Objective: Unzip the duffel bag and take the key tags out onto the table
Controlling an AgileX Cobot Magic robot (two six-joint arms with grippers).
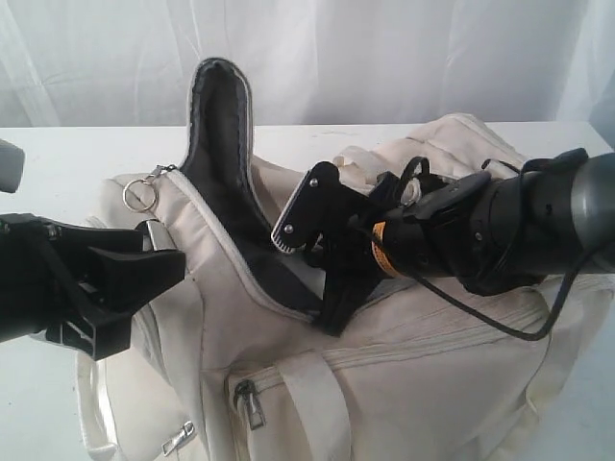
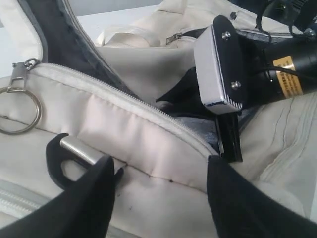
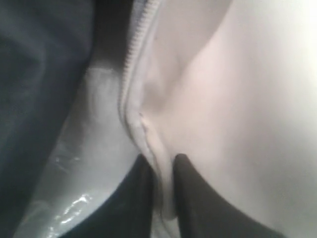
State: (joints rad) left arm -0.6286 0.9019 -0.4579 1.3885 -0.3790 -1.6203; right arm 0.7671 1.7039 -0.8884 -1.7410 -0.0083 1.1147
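Note:
The cream duffel bag (image 1: 404, 384) lies on the white table (image 1: 58, 154) with its top unzipped. Its dark-lined flap (image 1: 216, 125) stands up at the back. My right gripper (image 1: 332, 317) reaches down into the opening. In the right wrist view it (image 3: 161, 161) is shut on the cream edge of the bag (image 3: 148, 139) beside the zipper teeth. My left gripper (image 1: 144, 269) hovers open at the bag's left end. Its fingers (image 2: 104, 173) straddle bare fabric just below the zipper (image 2: 124, 94), holding nothing. The key tags are hidden.
A metal ring (image 1: 139, 195) hangs from the zipper pull at the bag's left end, close to a silver-barred black strap ring (image 2: 79, 148) by my left fingers. A white curtain hangs behind the table. A front pocket zipper (image 1: 252, 403) faces the camera.

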